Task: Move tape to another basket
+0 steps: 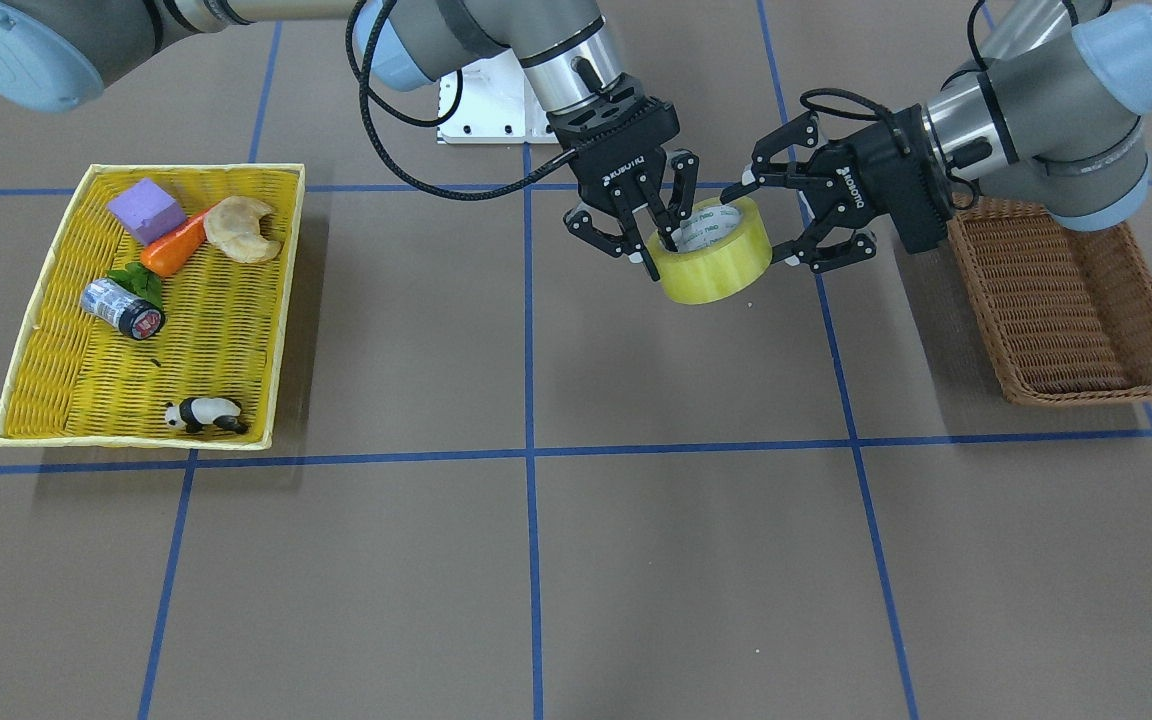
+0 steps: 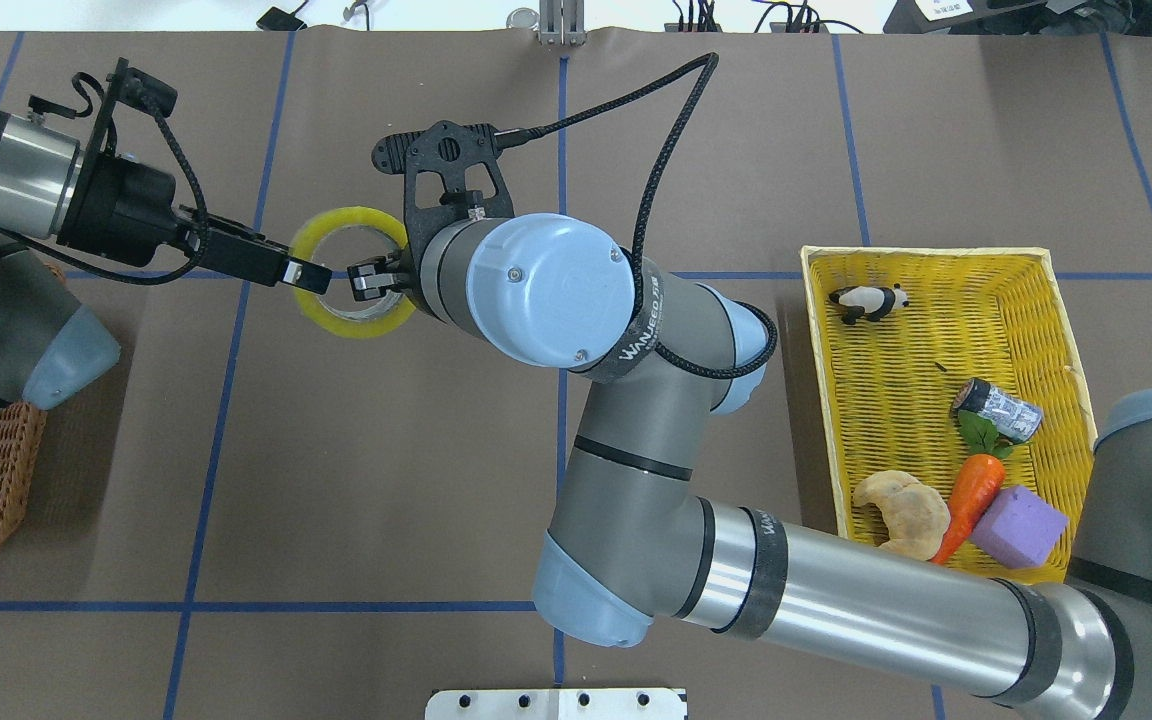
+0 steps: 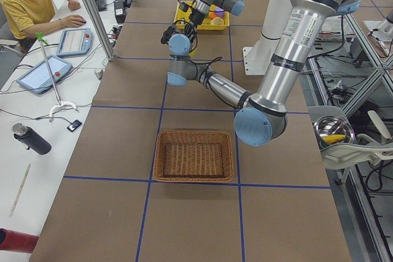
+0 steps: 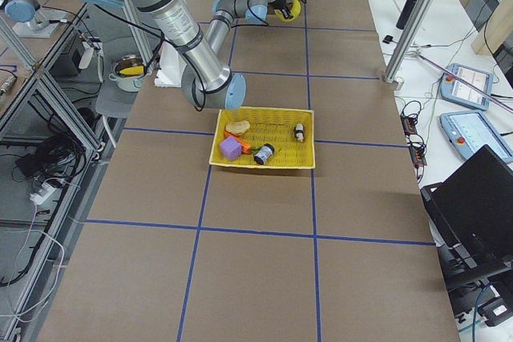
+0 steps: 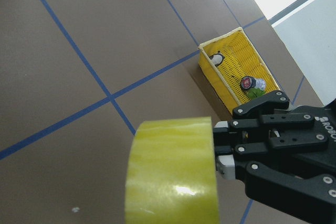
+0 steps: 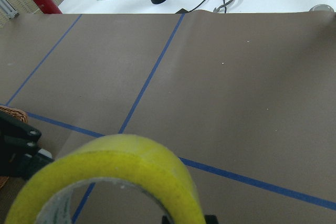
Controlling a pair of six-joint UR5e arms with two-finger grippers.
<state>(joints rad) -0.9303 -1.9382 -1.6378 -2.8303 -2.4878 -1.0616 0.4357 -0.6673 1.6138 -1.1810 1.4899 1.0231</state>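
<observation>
The yellow tape roll (image 1: 721, 265) hangs above the table's middle, held tilted. My right gripper (image 1: 661, 250) is shut on its wall, one finger inside the ring; it also shows in the overhead view (image 2: 366, 282) and the left wrist view (image 5: 223, 150). My left gripper (image 1: 761, 226) is open, its jaws straddling the tape's other side, apparently without clamping it. In the overhead view the left gripper (image 2: 301, 272) reaches the tape (image 2: 356, 325) from the left. The tape fills the low part of both wrist views (image 5: 173, 171) (image 6: 121, 161). The brown wicker basket (image 1: 1066, 300) lies empty under the left arm.
A yellow woven tray (image 1: 86, 380) at the other end holds a purple block (image 1: 146, 210), a carrot (image 1: 176, 250), a croissant (image 1: 241, 230), a dark can (image 1: 123, 308) and a toy panda (image 1: 204, 414). Blue tape lines grid the brown table. An operator sits beyond the table (image 3: 31, 4).
</observation>
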